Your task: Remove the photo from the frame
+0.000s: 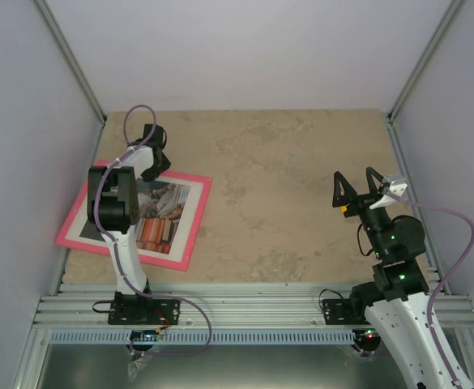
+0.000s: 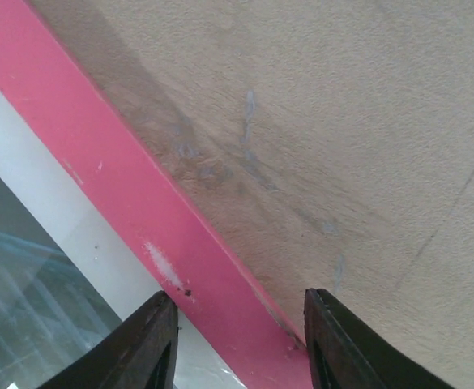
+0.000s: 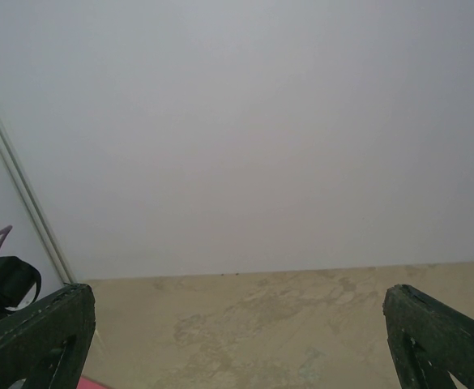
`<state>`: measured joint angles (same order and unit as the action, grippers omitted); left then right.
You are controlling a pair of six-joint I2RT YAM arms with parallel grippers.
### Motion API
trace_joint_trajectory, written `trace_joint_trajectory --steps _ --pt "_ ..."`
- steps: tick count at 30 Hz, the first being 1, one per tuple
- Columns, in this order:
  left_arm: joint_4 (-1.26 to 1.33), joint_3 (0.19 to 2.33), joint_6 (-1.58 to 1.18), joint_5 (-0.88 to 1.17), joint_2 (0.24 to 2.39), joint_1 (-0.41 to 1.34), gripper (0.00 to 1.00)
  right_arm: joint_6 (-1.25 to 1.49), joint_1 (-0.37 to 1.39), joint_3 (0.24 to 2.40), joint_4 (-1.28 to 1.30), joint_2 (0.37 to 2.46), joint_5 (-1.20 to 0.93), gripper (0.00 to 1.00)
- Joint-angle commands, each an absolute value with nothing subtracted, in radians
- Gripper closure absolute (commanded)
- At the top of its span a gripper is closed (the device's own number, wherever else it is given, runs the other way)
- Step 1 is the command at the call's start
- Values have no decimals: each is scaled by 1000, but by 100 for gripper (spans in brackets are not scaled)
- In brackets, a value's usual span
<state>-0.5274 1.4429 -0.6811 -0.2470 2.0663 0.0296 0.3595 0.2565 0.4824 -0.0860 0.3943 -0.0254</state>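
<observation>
Straddling the frame (image 2: 139, 211) — left claw (image 2: 238, 296).

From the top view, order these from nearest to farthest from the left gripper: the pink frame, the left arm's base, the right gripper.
1. pink frame, under the left gripper.
2. left arm's base, near edge.
3. right gripper, far right side.

Pink frame (image 1: 198, 225) lying flat, face up, photo (image 1: 168, 215) inside

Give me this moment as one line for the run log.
left gripper: jaws apart astride frame far edge | right gripper: open, empty, held above table | photo: in frame
</observation>
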Motion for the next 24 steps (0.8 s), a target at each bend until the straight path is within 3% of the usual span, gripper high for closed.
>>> trace_joint_trajectory --steps 1,5,14,24 --pt "-529 1448 -670 -170 2095 29 59 351 264 472 -106 381 -9 3" --pt "-522 1434 -661 -117 2082 34 67 352 264 471 -109 383 -9 2" --pt "-529 1464 -649 -59 2095 120 75 354 264 470 -112 384 -9 2" --pt "-556 1564 -633 -2 2145 291 75 355 265 471 -107 378 -9 2"
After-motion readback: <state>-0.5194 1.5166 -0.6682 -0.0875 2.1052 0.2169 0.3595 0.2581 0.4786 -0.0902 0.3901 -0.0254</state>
